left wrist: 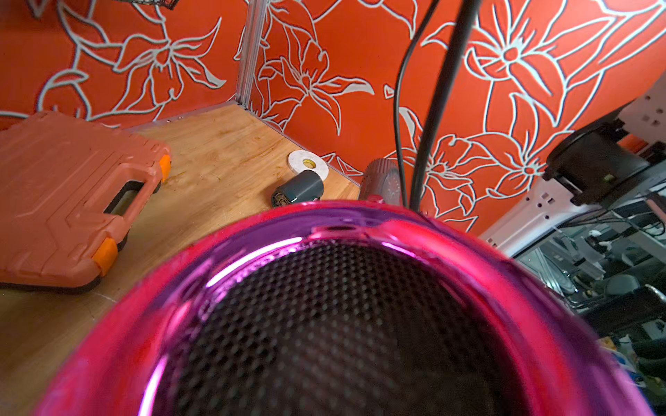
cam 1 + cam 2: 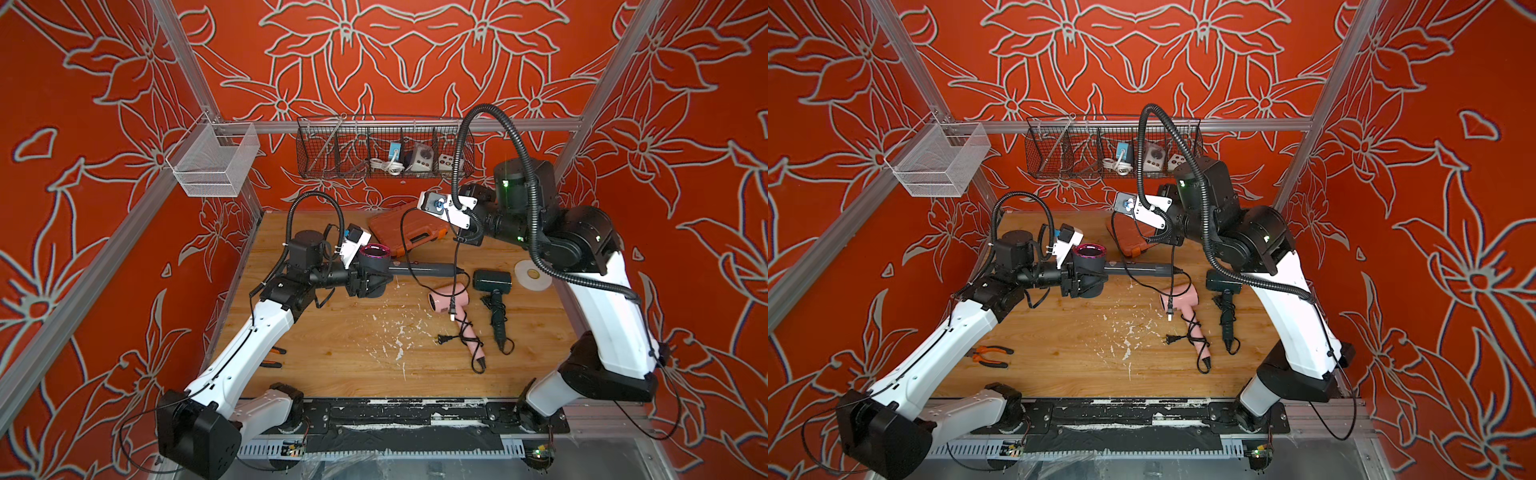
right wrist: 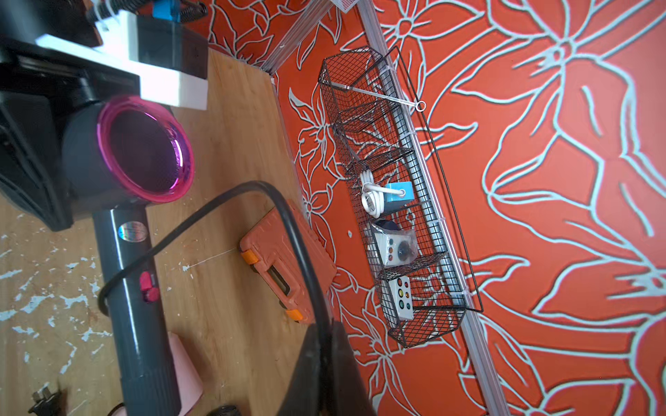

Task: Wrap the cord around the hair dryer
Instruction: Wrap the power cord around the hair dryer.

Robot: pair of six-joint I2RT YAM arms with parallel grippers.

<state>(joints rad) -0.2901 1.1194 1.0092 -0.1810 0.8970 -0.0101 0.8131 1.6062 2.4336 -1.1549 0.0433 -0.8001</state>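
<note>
Between right jaws, cord (image 3: pixel 252 186), plainest from wrist view

Both top views look steeply down from high above the front edge of the scuffed wooden tabletop (image 2: pixel 353 353) and face the back wall. They share nearly the whole scene, from both arms to the black wire basket (image 2: pixel 324 149), with only a slight sideways shift.

The left wrist camera sits very close over the magenta-rimmed mouth of the dark grey hair dryer (image 1: pixel 324 324). It faces the back right corner, past the orange plastic tool case (image 1: pixel 65 187) and the white tape roll (image 1: pixel 299 160).

The right wrist camera, its picture turned on its side, looks toward the back edge from farther off. It shares the dryer, case and basket, with the black cord (image 3: pixel 252 186) close and blurred.
</note>
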